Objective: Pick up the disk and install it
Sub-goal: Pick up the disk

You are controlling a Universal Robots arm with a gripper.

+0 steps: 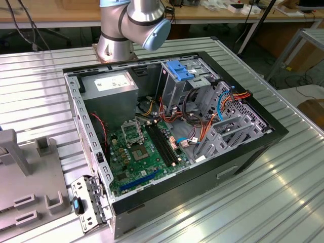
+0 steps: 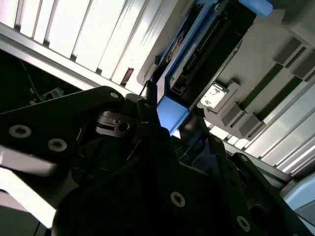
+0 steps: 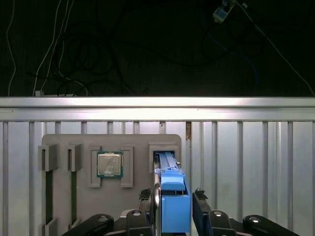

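Note:
The disk [image 3: 173, 189] stands on edge in a slot of a grey holder tray [image 3: 64, 196], its light-blue rail bracket facing the camera. My gripper [image 3: 171, 202] straddles it, one dark finger [image 3: 145, 200] on each side, with each finger pressed against the bracket, so it is gripping the disk. In the second wrist view the bracket end of the disk [image 2: 170, 112] sits between the black parts of the gripper [image 2: 165, 123]. In the exterior view the arm's base [image 1: 134, 23] rises behind the open computer case [image 1: 167, 131].
A processor chip [image 3: 109, 163] lies in a pocket of the holder tray [image 1: 20, 192] beside the disk slot. Inside the case are the motherboard [image 1: 139, 152], a grey power-supply box [image 1: 109, 83] and a metal drive cage with a blue latch [image 1: 179, 71]. Ribbed metal table [image 1: 263, 202] all around.

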